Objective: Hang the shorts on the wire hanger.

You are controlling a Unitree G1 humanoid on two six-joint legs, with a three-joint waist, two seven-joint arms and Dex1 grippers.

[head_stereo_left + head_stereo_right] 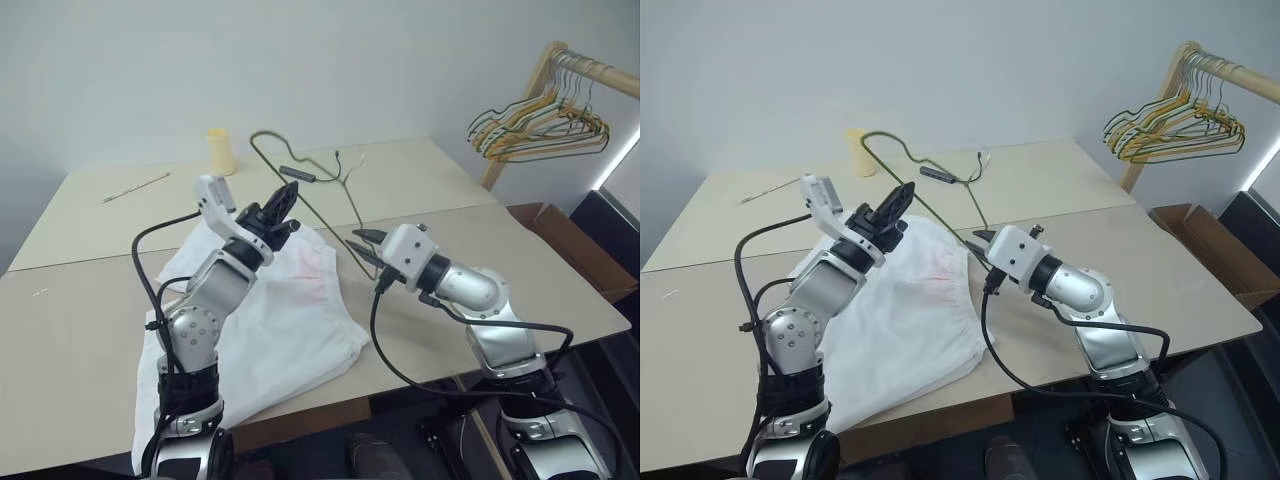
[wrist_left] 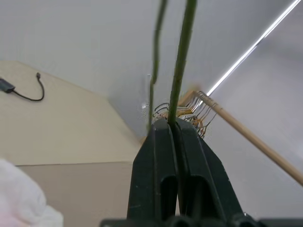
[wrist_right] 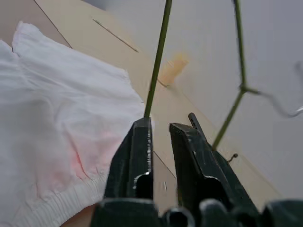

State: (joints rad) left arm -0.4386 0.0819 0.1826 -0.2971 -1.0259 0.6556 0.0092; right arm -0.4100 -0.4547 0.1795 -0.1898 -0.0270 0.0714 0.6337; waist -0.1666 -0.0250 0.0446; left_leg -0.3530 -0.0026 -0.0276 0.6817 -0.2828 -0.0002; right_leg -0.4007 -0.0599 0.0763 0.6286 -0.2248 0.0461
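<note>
Handover stage. The thin green wire hanger is off the table, held up in the air between the two arms, its hook end curving up and back above the beige tabletop.

Left gripper: the two black fingers are pressed together on the hanger wire. In the left wrist view the wire rises straight out from between the closed fingertips, so the clamp is firm.

Right gripper: jaws stand a narrow gap apart. In the right wrist view the wire runs along the inner face of one finger, with the other finger clear of it. I judge this as no real grip from the right side; the left alone appears to carry the hanger.

The white thin fabric shorts lie flat and spread on the tabletop below both arms, gathered waistband toward the right gripper, a faint pink-red mark showing near the waist. One edge drapes over the near table edge. No part of the shorts touches the hanger.

Progress: hanger picked up and secured in one gripper, that part done. Left to do: take hold of the shorts, thread or drape them over the hanger's bar, and settle them so they hang.

Elsewhere: a bunch of yellow, orange and green hangers on a wooden rail, well apart; a pale yellow cup at the far table edge.
</note>
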